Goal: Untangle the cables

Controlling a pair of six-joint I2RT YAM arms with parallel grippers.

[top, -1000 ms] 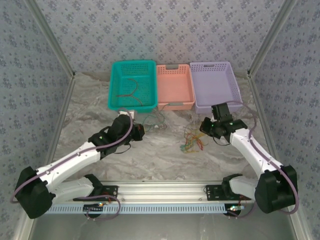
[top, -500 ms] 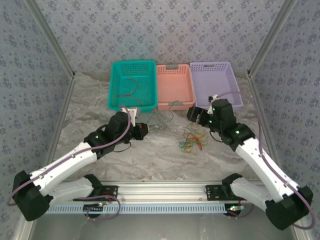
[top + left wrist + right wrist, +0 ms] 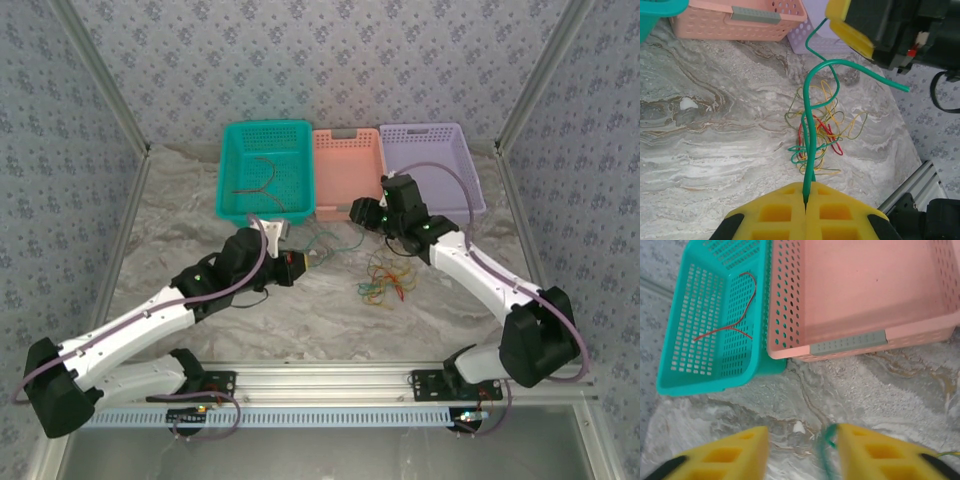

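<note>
Loose tangle of cables (image 3: pixel 385 282), yellow, red, green and orange, flat on the tabletop (image 3: pixel 180 215), just right of centre. One green cable (image 3: pixel 809 145) raised above it, wavy. Reddish-brown cables (image 3: pixel 258 180) lie crossed on the teal basket (image 3: pixel 228 170) floor.

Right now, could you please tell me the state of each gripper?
Left gripper: closed on the green cable.
Right gripper: open, the green cable loose between its jaws.

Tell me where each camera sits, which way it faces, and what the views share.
Top external: overhead, behind the robot, looking down on left gripper, right gripper and the tangle.
Left wrist: faces down at the tangle; own fingers shut on green cable.
Right wrist: faces teal basket, pink basket; own fingers open.
Shared: both wrist views show the green cable.
</note>
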